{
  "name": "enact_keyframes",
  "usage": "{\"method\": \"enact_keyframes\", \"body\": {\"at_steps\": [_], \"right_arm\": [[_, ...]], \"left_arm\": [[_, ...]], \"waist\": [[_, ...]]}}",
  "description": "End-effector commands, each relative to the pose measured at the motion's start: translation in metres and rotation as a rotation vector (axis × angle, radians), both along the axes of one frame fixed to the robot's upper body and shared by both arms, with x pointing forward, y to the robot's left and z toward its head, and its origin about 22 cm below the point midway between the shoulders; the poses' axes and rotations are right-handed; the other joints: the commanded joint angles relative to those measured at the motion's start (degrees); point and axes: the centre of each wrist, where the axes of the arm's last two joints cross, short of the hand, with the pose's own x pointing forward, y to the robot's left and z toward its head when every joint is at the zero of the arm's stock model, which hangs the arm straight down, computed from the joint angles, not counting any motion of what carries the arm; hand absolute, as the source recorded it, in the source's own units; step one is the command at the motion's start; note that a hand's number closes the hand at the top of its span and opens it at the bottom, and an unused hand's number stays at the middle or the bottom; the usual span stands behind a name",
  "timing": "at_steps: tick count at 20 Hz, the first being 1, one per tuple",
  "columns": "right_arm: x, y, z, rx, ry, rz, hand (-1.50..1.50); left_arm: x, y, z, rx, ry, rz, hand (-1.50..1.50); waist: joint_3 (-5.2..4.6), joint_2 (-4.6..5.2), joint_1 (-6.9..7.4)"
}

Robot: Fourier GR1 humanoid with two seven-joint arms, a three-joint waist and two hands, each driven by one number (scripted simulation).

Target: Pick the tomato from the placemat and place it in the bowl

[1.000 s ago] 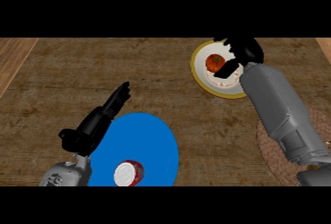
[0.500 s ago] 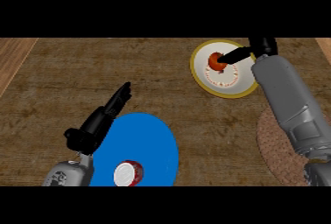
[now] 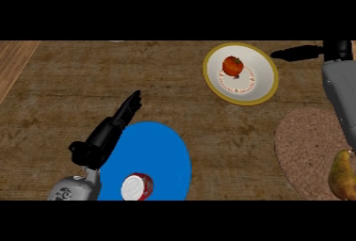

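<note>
the tomato (image 3: 233, 66) sits in the bowl (image 3: 261, 85), well away from the placemat (image 3: 306, 141), and the right hand (image 3: 299, 52) hovers just beside the rim with fingers straight and holding nothing, so placing looks done and the next move calls only for drawing that arm clear.

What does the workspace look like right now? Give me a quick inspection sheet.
Surface: wooden counter, dark brown grain.
Job's things: tomato lies in the bowl; woven placemat at the right carries no tomato.
Clutter: pear on the placemat's right part; blue plate with a small white-topped red can on it.
Robot hands: right robot hand open, to the right of the bowl, apart from it; left robot hand open, over the blue plate's left edge.
Cables: nothing seen.
Surroundings: lighter wood strip at the upper left.
</note>
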Motion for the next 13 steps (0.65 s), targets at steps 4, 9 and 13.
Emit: {"method": "enact_keyframes", "body": {"at_steps": [4, 9, 13], "right_arm": [[-0.043, -0.098, -0.007, 0.099, -0.086, -0.074, -1.5], [-0.079, -0.148, -0.02, 0.106, -0.062, -0.083, -1.5], [-0.103, -0.179, -0.017, 0.138, -0.041, -0.028, -1.5]], "left_arm": [[0.003, -0.006, 0.001, -0.006, 0.003, 0.0, 0.0], [0.001, -0.007, 0.009, -0.03, 0.01, -0.022, 0.0], [0.005, 0.011, 0.007, 0.0, -0.003, -0.002, 0.0]], "waist": [[0.05, 0.04, -0.47], [0.19, 0.6, 1.0], [0.14, 0.36, 0.5]]}}
